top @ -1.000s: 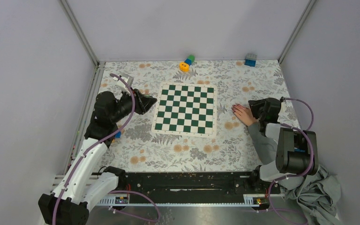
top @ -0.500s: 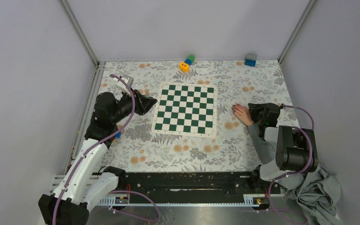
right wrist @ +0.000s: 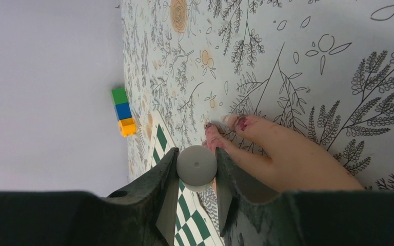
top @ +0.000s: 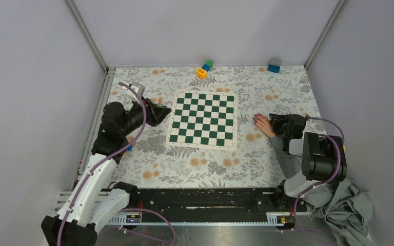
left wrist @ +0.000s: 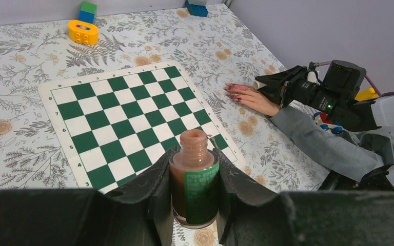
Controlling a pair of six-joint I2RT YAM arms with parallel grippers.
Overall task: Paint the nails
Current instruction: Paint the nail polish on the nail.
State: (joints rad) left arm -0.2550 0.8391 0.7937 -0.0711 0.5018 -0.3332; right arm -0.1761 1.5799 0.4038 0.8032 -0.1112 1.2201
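Go softly on the tiny, slippery red-pink nails (right wrist: pixel 241 122) of the soft hand (right wrist: pixel 297 164) just right of the chessboard (top: pixel 202 119), with the right gripper (right wrist: pixel 196 159) pinching the light grey brush cap (right wrist: pixel 197 168) by its sides and the left gripper (left wrist: pixel 194 159) squeezing the open polish bottle (left wrist: pixel 195 192).

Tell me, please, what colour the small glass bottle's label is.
The label is green; the left wrist view shows it best.
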